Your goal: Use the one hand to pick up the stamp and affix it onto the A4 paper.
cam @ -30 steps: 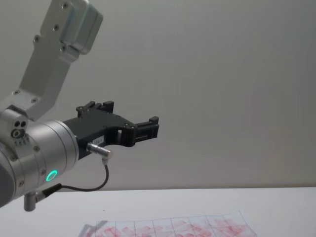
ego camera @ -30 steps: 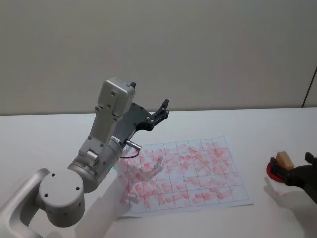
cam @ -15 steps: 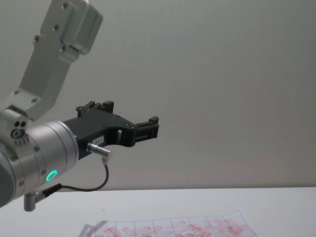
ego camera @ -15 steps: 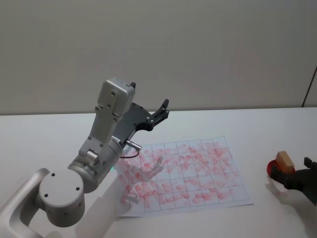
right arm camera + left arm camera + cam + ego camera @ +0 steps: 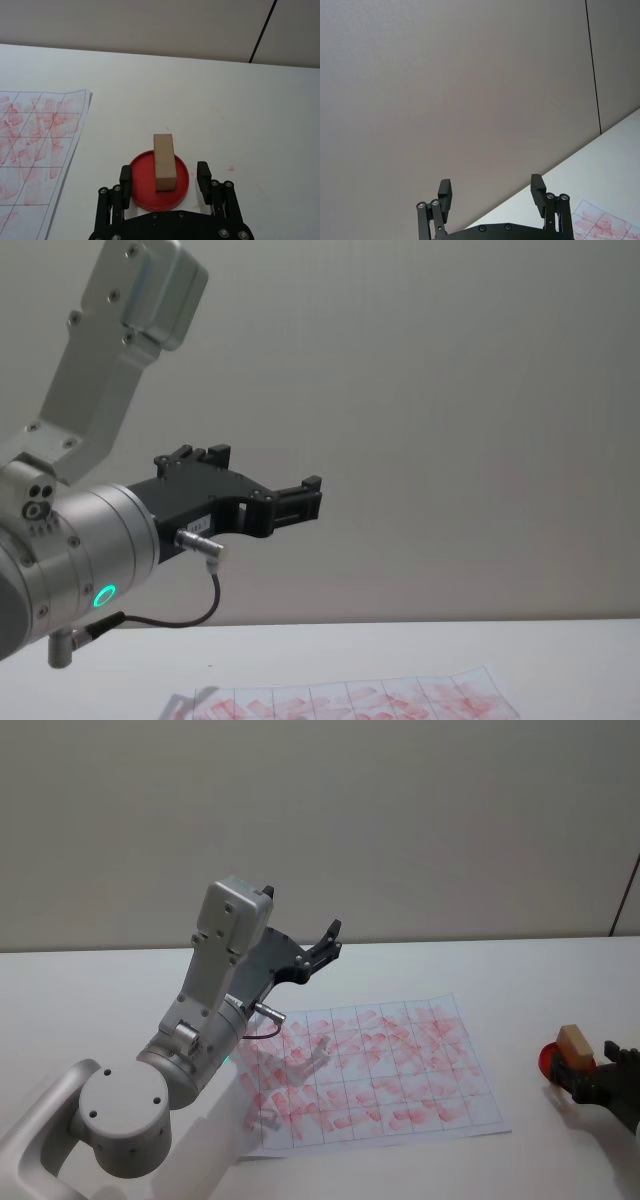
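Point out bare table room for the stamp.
Free: the table between the A4 paper and the red pad, and behind the paper. Crowded: the pad, holding the stamp, flanked by the open right tool; left tool raised over the paper's left.

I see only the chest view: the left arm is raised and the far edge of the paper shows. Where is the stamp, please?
Observer: The stamp stands on a red round pad, on the table to the right of the A4 paper.
Operator: Is it held?
Observer: No. The right gripper is at the pad, its jaws open on either side of the stamp, not touching it.
Operator: Is the paper blank?
Observer: No, red imprints fill cells across the whole sheet.
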Robot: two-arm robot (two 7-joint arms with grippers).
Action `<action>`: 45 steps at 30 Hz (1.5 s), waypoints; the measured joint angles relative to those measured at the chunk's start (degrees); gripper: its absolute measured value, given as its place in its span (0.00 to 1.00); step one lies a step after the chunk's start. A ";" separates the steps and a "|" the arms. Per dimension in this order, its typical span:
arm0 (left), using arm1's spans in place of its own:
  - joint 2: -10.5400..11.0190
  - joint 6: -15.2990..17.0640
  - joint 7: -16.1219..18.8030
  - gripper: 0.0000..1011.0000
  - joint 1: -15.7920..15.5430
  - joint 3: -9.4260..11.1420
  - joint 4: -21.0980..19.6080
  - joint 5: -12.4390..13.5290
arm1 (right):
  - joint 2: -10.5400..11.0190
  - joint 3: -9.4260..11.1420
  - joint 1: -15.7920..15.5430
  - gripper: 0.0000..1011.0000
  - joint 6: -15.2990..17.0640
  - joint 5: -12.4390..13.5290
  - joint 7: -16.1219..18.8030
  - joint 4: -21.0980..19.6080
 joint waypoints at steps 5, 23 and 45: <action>0.00 0.00 0.00 0.99 0.00 0.00 0.00 0.00 | -0.06 0.00 0.18 0.64 0.11 -0.15 0.16 0.30; 0.00 0.00 0.00 0.99 0.00 0.00 0.00 0.00 | -0.17 0.00 0.48 0.21 0.29 -0.39 0.39 0.81; 0.00 0.00 0.01 0.99 0.00 0.00 0.00 0.00 | -0.59 -0.25 2.82 0.21 -3.37 -2.21 5.71 0.45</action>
